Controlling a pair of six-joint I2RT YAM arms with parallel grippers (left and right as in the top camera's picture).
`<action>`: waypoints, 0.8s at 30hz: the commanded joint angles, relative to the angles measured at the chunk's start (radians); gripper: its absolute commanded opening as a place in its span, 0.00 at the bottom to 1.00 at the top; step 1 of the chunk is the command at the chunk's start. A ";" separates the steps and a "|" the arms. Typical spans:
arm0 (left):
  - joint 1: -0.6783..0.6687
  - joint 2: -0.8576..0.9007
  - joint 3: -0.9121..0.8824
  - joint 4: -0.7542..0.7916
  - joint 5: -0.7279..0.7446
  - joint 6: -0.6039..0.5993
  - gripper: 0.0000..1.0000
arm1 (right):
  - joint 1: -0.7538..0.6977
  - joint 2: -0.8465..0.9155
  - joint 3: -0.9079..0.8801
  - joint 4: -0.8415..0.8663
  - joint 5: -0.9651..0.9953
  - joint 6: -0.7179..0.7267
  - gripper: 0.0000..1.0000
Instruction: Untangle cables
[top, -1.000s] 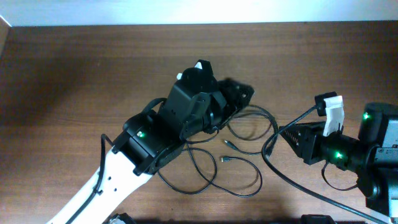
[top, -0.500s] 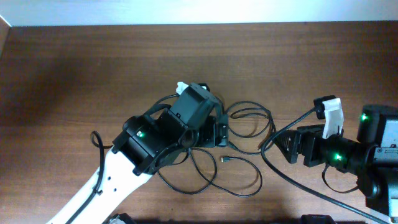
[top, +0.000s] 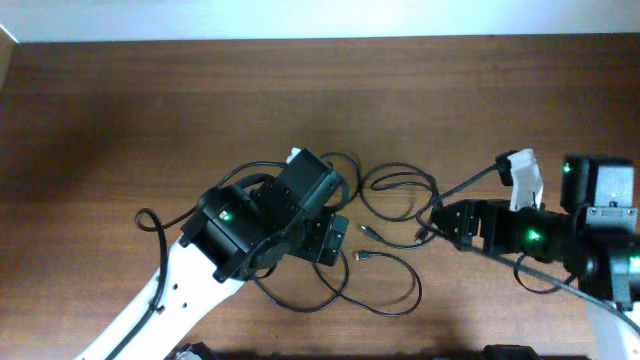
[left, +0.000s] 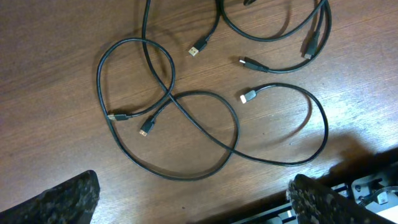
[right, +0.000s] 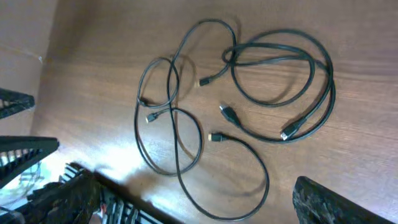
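Note:
Several thin black cables (top: 415, 290) lie loose on the wooden table between my two arms, in overlapping loops. One loop (top: 400, 168) sits apart toward the right, and small plug ends (top: 362, 256) point into the middle. My left gripper (top: 335, 240) hangs over the left edge of the loops, open. In the left wrist view the cables (left: 238, 127) and a metal-tipped plug (left: 248, 96) lie beyond the left gripper (left: 196, 205), with nothing between its fingers. My right gripper (top: 440, 225) is open beside the right loop. The right wrist view shows the cables (right: 329, 87) ahead of the empty right gripper (right: 202, 202).
The table's near edge and a metal rail (left: 373, 186) run just behind the left gripper. Thicker black wires (top: 480, 185) trail from the right arm, and another (top: 150, 220) curls by the left arm. A pale wall borders the far edge (top: 300, 20).
The left gripper drew back toward me from over the right loop and opened wide. That loop now lies flat on the table. The right gripper opened.

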 joint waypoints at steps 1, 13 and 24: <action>-0.002 -0.001 0.004 -0.001 -0.015 0.016 0.99 | -0.003 0.048 0.008 -0.032 0.009 -0.008 0.99; -0.002 -0.002 0.004 -0.002 -0.015 0.016 0.99 | -0.003 0.051 0.008 -0.036 0.009 -0.008 0.99; -0.002 -0.002 0.004 -0.002 -0.015 0.016 0.99 | -0.003 0.052 0.008 -0.035 0.009 -0.008 0.99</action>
